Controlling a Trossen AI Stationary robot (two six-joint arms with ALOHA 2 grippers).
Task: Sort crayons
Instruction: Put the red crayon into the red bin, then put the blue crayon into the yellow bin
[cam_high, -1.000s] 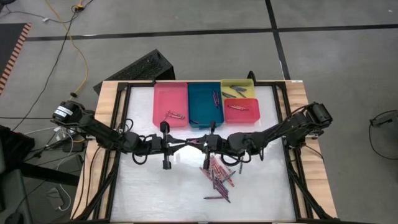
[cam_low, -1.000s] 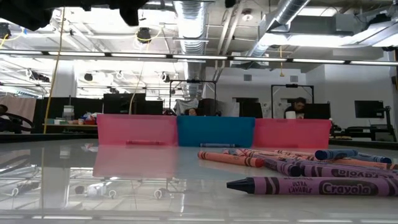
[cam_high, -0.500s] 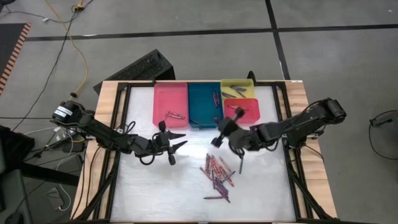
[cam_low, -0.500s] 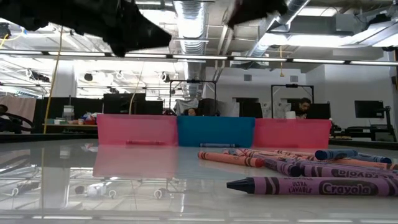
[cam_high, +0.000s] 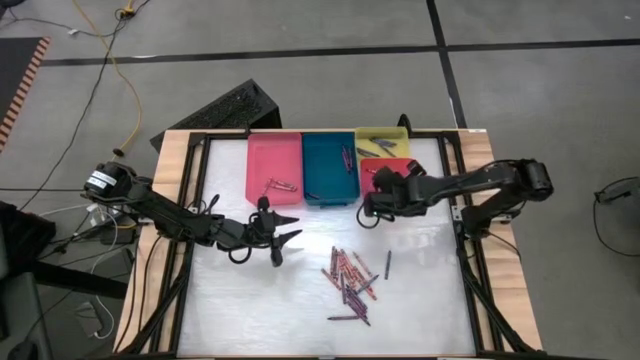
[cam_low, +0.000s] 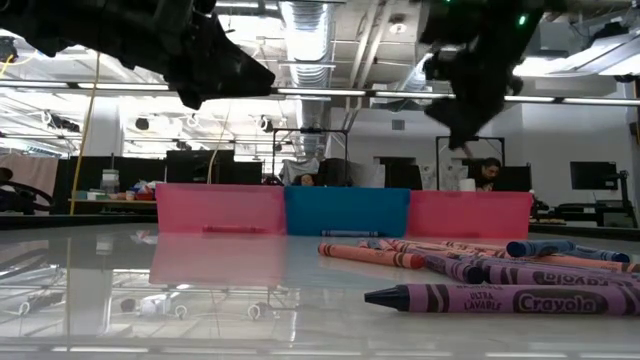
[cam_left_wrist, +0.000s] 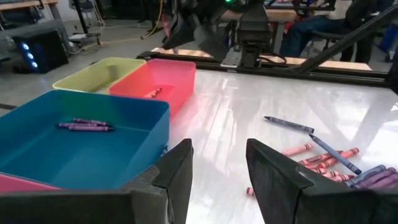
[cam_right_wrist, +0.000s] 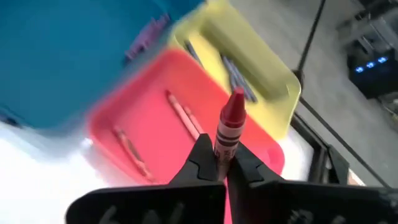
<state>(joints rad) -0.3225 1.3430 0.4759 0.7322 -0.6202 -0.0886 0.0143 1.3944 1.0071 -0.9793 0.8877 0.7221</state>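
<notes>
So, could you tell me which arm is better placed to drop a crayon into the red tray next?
The right. Its gripper is shut on a red crayon right over the red tray, while the left gripper is open, empty and nearer the pink tray.

An open-plan lab: exposed ceiling ducts (cam_low: 305, 25), monitors (cam_low: 590, 176), taped concrete floor (cam_high: 520, 90).

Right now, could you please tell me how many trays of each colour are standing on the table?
Pink tray: 1
Teal tray: 1
Yellow tray: 1
Red tray: 1
Total: 4 trays
</notes>
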